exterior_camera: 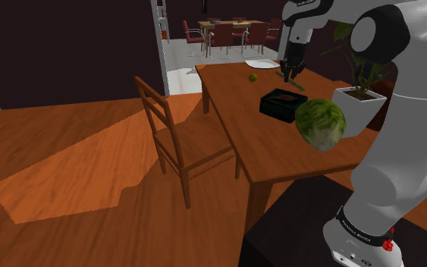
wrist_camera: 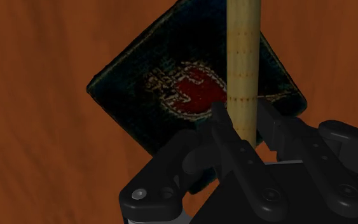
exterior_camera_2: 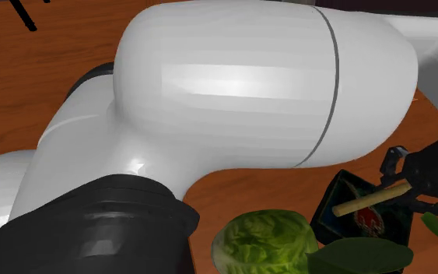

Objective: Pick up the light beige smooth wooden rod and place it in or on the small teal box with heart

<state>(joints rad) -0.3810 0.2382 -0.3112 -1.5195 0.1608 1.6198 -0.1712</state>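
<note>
Gripper (wrist_camera: 244,124) with its 2 fingers clamped on the pale rod (wrist_camera: 243,57). The rod projects straight out from the jaws, across the dark box (wrist_camera: 139,95) with a red heart, on the table (wrist_camera: 37,127).

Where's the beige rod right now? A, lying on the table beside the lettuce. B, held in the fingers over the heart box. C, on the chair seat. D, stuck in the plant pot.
B: in the wrist view the fingers clasp the rod, with the dark heart box behind it.
</note>
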